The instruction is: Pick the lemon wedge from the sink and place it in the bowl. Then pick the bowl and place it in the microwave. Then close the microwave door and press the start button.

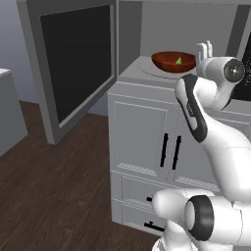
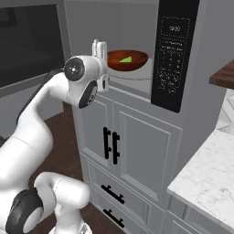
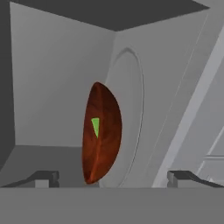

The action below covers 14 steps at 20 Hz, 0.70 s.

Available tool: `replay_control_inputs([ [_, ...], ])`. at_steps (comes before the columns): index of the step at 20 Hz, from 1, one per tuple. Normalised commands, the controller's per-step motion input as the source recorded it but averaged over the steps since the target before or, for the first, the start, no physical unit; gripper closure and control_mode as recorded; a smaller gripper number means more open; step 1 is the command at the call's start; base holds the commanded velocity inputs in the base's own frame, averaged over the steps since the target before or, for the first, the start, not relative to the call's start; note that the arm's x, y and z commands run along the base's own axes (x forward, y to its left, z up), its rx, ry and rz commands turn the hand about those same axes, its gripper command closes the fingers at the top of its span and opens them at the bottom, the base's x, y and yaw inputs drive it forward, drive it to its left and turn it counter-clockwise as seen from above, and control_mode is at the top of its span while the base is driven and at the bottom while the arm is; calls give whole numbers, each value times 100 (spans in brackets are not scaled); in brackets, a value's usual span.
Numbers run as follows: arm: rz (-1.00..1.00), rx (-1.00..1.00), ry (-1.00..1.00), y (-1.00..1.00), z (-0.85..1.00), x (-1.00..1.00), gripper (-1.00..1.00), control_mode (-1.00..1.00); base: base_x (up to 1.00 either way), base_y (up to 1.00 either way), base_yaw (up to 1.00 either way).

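The reddish-brown bowl (image 1: 169, 61) (image 2: 137, 61) (image 3: 105, 140) rests on the round turntable inside the microwave (image 1: 162, 22) (image 2: 132, 27). The lime-green lemon wedge (image 1: 179, 61) (image 2: 125, 59) (image 3: 95, 126) lies in it. My gripper (image 1: 206, 49) (image 2: 99, 48) (image 3: 113, 177) stands open just outside the front of the cavity, a short way from the bowl and holding nothing. The microwave door (image 1: 73, 59) (image 2: 27, 41) is swung wide open to the left. The dark control strip (image 2: 171, 50) is right of the cavity. The sink is out of view.
Grey cabinet doors with black handles (image 1: 169, 149) (image 2: 111, 145) and drawers (image 2: 114, 194) sit below the microwave. A white marble counter (image 2: 205, 178) juts in at the right. Dark wooden floor (image 1: 54, 196) lies to the left, under the open door.
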Motion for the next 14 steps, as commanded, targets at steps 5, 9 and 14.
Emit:
replay_control_inputs([
  [5, 0, -1, -2, 20, 22, -100, -100, -100, 0, 0, 0],
  [9, -3, 0, -15, 34, 14, -100, -100, -100, 0, 0, 0],
  [14, -8, 0, -15, 48, 12, -100, -100, -100, 0, 0, 0],
])
